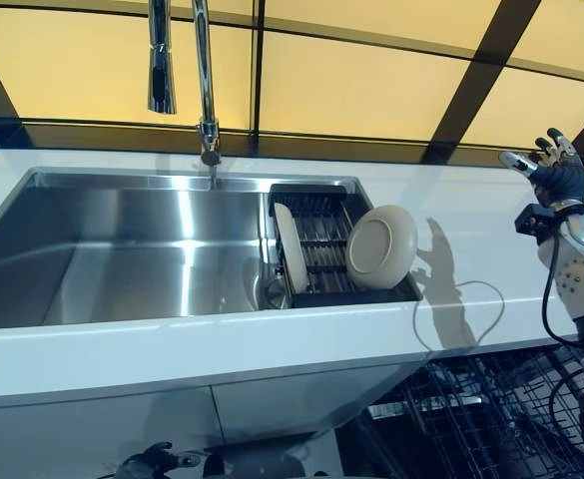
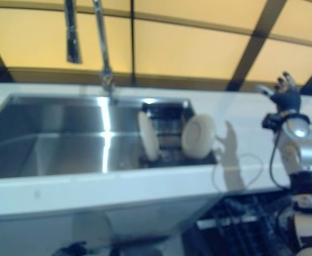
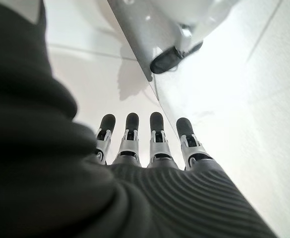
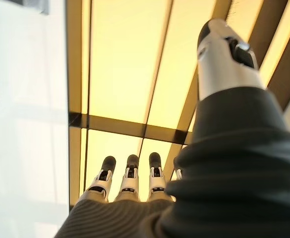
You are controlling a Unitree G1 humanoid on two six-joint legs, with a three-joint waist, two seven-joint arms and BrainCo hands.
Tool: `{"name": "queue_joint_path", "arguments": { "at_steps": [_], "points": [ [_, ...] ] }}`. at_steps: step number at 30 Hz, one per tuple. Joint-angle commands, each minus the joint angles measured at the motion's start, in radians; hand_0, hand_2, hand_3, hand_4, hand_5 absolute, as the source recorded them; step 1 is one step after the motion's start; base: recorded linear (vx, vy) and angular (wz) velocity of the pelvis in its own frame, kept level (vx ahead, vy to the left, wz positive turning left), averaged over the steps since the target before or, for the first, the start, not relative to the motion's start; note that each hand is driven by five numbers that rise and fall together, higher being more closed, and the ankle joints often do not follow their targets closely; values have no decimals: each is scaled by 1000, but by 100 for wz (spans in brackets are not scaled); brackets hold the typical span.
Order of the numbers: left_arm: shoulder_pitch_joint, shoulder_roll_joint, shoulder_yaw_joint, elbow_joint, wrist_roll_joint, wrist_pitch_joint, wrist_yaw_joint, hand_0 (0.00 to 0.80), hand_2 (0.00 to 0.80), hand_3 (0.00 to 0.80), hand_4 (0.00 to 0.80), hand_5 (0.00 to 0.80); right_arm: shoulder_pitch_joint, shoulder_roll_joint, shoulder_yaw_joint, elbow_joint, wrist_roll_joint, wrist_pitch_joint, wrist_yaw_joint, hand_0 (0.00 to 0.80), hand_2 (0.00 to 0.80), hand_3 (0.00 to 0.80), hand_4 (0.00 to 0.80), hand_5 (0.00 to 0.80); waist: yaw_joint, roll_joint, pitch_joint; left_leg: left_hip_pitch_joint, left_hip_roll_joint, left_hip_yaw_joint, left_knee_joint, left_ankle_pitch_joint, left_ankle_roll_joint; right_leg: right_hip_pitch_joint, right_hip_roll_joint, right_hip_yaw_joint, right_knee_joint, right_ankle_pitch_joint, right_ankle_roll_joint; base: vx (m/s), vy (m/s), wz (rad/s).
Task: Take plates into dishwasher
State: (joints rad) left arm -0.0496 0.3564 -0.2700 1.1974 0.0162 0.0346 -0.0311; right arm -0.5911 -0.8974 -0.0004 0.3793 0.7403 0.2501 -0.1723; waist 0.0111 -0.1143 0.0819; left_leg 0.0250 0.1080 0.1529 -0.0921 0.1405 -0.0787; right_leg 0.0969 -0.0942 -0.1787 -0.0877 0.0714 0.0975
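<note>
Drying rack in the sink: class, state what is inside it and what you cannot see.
Inside the rack stand two cream plates on edge: one at its left, one leaning at its right. The right plate hides the rack's right end behind it.

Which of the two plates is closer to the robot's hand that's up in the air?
The round cream plate leaning at the right end of the black rack; the other cream plate stands edge-on farther from the raised right hand.
</note>
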Motion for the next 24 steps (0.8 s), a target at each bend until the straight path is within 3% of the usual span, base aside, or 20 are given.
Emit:
{"name": "queue_joint_path", "arguments": {
  "at_steps": [1,7,14,24],
  "points": [
    [-39,0,-16,-16,-17,-28,2,0,0,0,0,0,-123,-62,22,41,7,48,110,0,0,0,0,0,25,-5,-13,4,-59,7,5,-113,39,-17,-41,-17,44,-7,57,15,-66,3],
    [-31,1,-18,-25,3,-31,13,0,0,0,0,0,-71,-67,55,42,-12,146,285,0,0,0,0,0,14,-12,-6,6,-57,11,5,-113,31,1,-33,-20,31,-14,49,-7,-35,5],
    [-16,16,-3,4,19,-34,12,0,0,0,0,0,-38,-24,87,17,62,216,377,0,0,0,0,0,9,-13,-2,16,-57,17,5,-114,29,8,-31,-26,27,-16,45,-3,-2,5],
    [-14,13,-20,5,20,-55,2,0,0,0,0,0,-19,63,115,17,136,274,327,0,0,0,0,0,17,-11,5,22,-63,7,5,-119,32,10,-29,-25,35,-23,44,0,0,0]
  ]
}}
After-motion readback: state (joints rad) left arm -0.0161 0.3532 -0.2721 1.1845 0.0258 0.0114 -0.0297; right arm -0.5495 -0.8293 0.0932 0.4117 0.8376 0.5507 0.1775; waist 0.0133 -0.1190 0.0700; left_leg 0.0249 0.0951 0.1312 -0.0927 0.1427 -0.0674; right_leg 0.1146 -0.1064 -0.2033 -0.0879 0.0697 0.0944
